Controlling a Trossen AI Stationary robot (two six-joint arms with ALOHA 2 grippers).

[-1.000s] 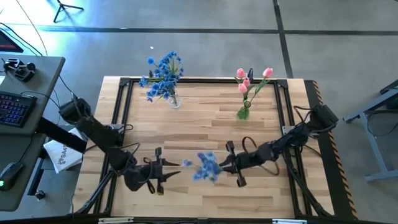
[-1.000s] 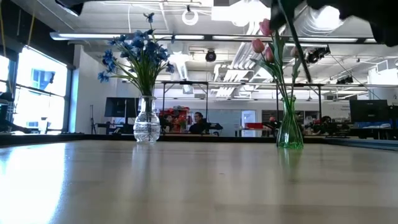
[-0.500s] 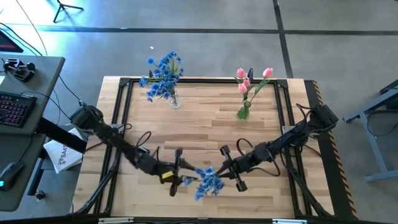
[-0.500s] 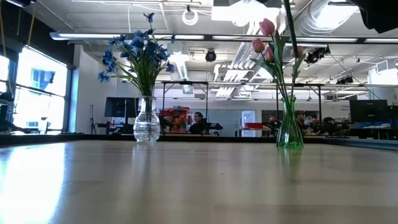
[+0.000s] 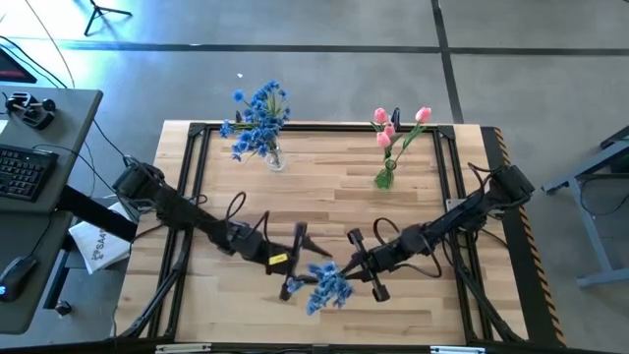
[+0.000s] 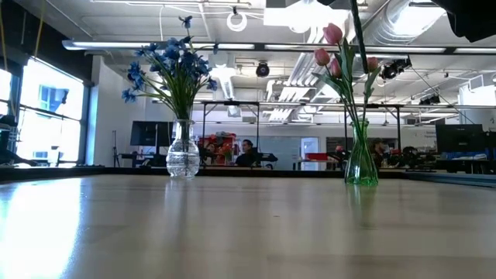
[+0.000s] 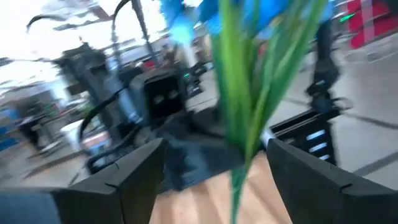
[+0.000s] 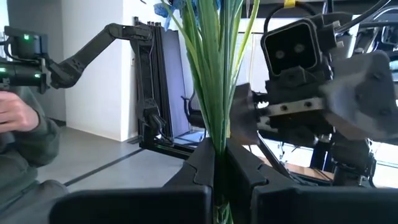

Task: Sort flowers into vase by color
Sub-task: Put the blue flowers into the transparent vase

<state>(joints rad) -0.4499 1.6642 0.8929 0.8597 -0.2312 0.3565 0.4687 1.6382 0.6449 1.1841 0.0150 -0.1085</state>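
A blue flower (image 5: 328, 285), a bunch of thin green stems with small blue blossoms, hangs over the middle of the table near its front edge. My right gripper (image 5: 354, 264) is shut on its stems. My left gripper (image 5: 295, 262) has come in from the left and is open. Its two fingers stand on either side of the green stems (image 7: 245, 118) and are apart from them. At the far edge, more blue flowers (image 5: 258, 118) stand in a clear vase (image 6: 183, 153), and pink tulips (image 5: 398, 125) stand in a green vase (image 6: 361, 157). My right gripper pinches the bunched green stems (image 8: 215, 134) between its two shut fingers, below the blossoms. It comes in about level from the table's right side. The flower is lifted clear of the table, and its blossom end (image 5: 328, 285) points up.
A black frame (image 5: 295, 129) runs round the wooden table top. A desk with a keyboard (image 5: 22, 169) stands off the table's left side. The two vases stand near the far edge, with bare wood between them and my grippers. A person's hand (image 8: 15, 118) shows in the room beyond the table.
My left gripper has moved toward the table's right, up to the held blue flower, and its fingers now stand around the stems. My right gripper has moved the flower a little toward the near edge and has stayed shut on it.
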